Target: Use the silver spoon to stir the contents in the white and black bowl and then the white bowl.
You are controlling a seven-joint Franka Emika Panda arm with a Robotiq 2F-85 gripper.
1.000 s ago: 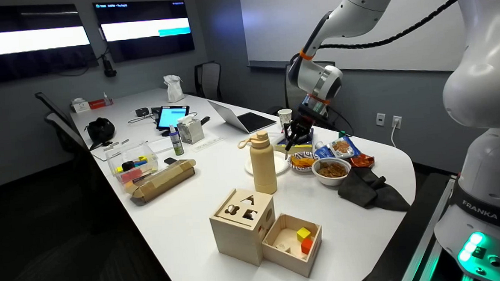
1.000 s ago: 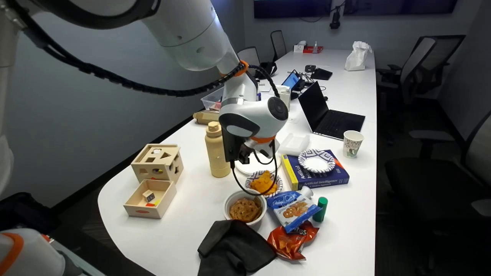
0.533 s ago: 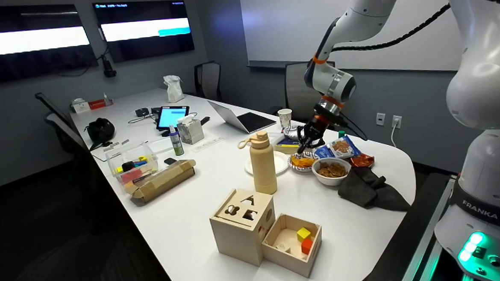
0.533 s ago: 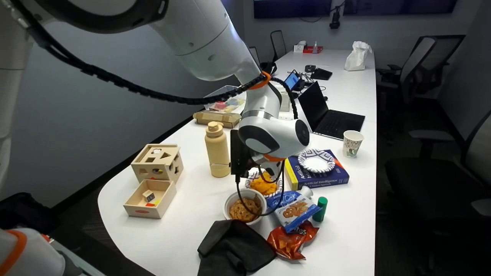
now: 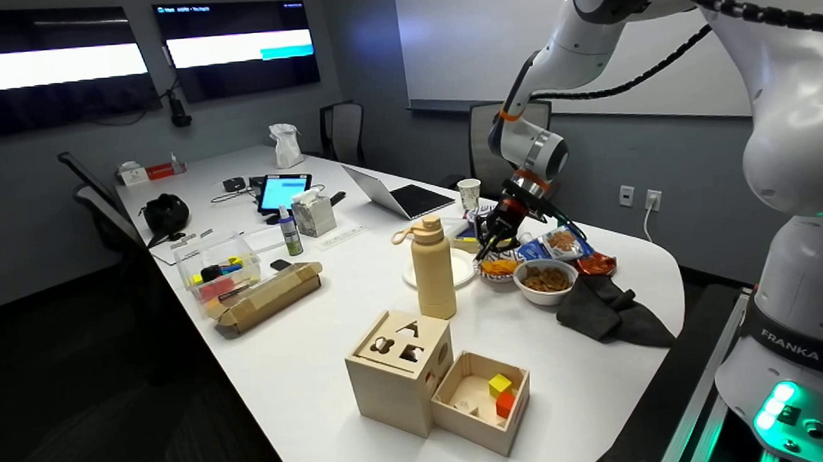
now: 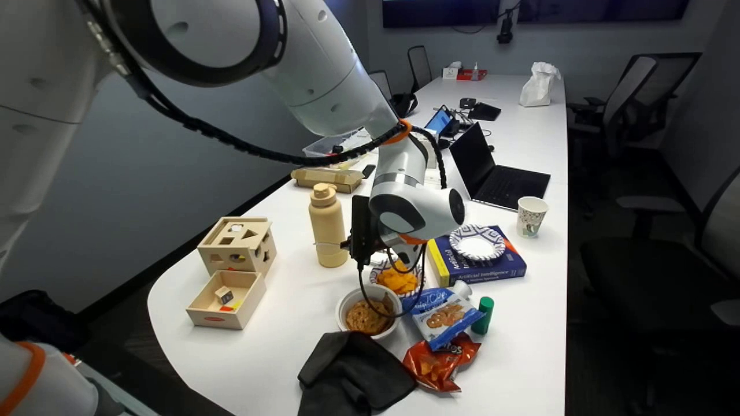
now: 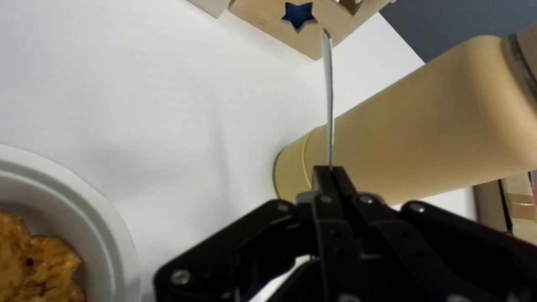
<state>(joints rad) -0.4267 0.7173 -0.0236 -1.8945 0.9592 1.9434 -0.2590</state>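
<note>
The gripper is being clamped on the silver spoon, its two fingers together. In the wrist view, only a thin strip of the spoon is being shown, passing in front of the bottle; whether the two are touching cannot be told. In both exterior views, the arm is being seen lower and farther to the right of the bottle than a second ago. Against half a second ago, in an exterior view, the gripper is being brought slightly back toward the bottle, its tips being seen in line with the bottle-side edge of the white and black bowl. In an exterior view, the spoon is being seen as a fine line across the bottle, a line newly revealed since a second ago, and more of the bottle is being left clear of the arm. The white and black bowl, with orange contents, is being kept unmoved to the right of the bottle in both exterior views. The white bowl, with brown contents, is also being kept unmoved to the right of the bottle, just beside the white and black bowl. The wooden shape box is being seen unshifted to the bottle's left.
</note>
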